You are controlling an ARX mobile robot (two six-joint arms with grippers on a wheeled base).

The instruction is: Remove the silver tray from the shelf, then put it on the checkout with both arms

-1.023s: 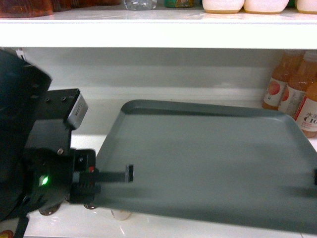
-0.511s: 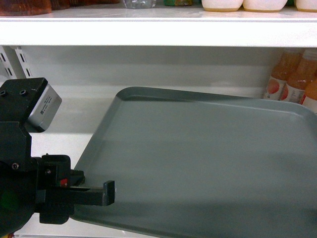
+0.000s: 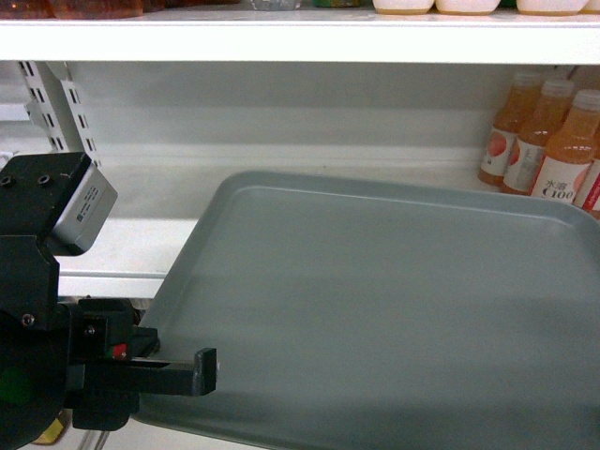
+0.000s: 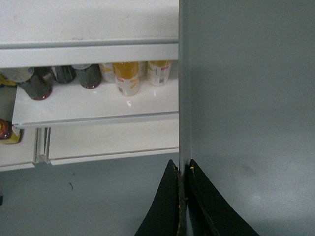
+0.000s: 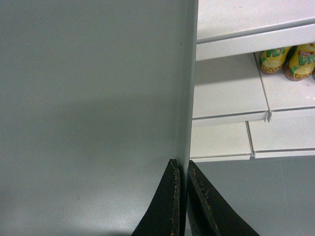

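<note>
The silver tray (image 3: 394, 309) is a large matte grey-green tray filling the middle and right of the head view, held in front of the shelf (image 3: 122, 246). My left gripper (image 3: 202, 364) is shut on its left rim near the front corner. The left wrist view shows the rim clamped between my left gripper (image 4: 183, 169) jaws, with the tray (image 4: 246, 98) on the right. In the right wrist view my right gripper (image 5: 181, 168) is shut on the tray (image 5: 93, 98) at its right rim. The right gripper is outside the head view. The checkout is out of view.
An upper shelf board (image 3: 300, 42) crosses the top. Orange juice bottles (image 3: 553, 141) stand at the back right. Slotted uprights (image 3: 66, 112) stand at the left. Lower shelves carry bottles and cans (image 4: 98, 76) and yellow-green packs (image 5: 290, 61); grey floor (image 4: 88, 196) lies below.
The tray has come out from the shelf toward me, held in both grippers. The shelf and bottles have receded, and my left gripper sits lower and further left in view.
</note>
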